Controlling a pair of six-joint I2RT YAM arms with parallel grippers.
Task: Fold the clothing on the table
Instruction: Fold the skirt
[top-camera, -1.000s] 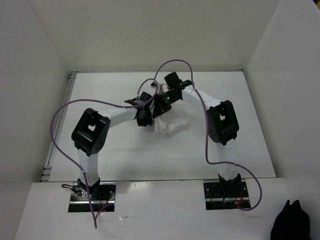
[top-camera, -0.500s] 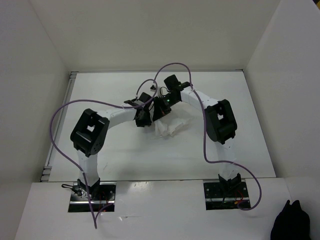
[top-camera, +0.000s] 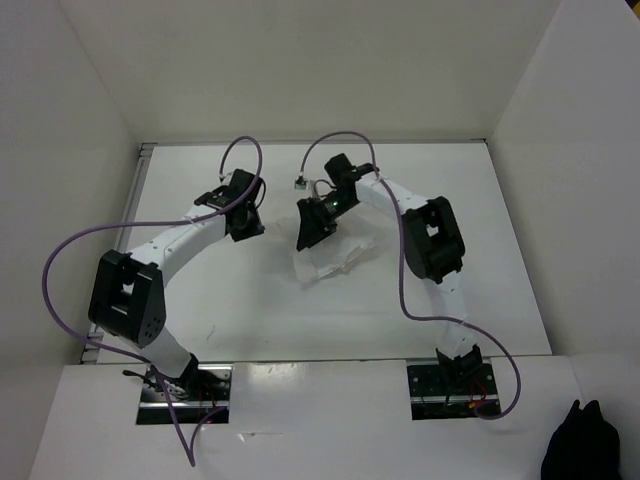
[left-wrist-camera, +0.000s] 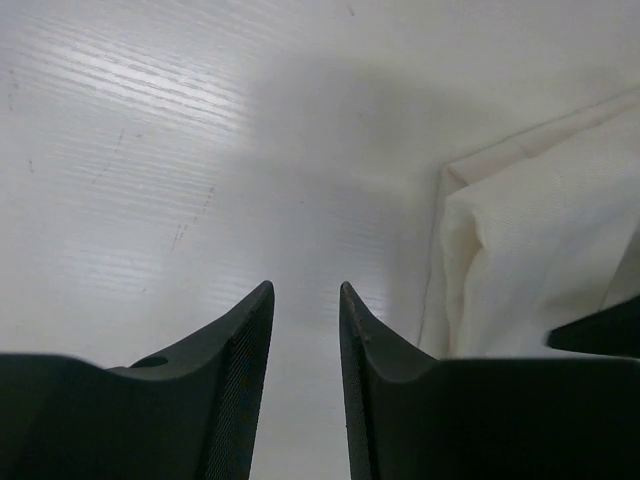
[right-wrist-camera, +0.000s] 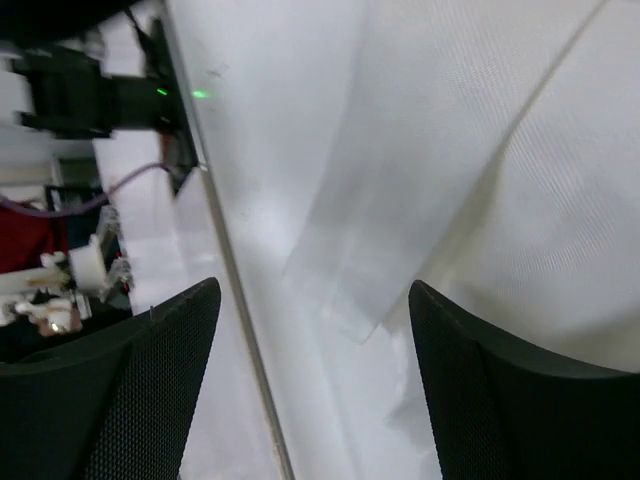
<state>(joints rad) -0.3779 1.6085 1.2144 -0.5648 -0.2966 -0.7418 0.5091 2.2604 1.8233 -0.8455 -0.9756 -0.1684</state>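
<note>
The clothing (top-camera: 332, 260) is a small white wrinkled garment lying bunched on the table (top-camera: 230, 300), just right of centre. My right gripper (top-camera: 308, 240) hovers at its upper left edge. In the right wrist view this gripper (right-wrist-camera: 315, 290) stands wide open above the white fabric (right-wrist-camera: 500, 150), with nothing between its fingers. My left gripper (top-camera: 248, 230) is off to the left of the garment, clear of it. In the left wrist view its fingers (left-wrist-camera: 305, 290) are slightly apart over bare table, and the clothing's hemmed edge (left-wrist-camera: 520, 250) lies to the right.
White walls bound the table on three sides, with a rail (top-camera: 140, 165) along the left edge. Purple cables loop above both arms. A black bundle of cloth (top-camera: 580, 445) sits outside the table at the bottom right.
The right gripper has opened and let go of the clothing, which has settled on the table. The left arm has swung left, away from the garment.
</note>
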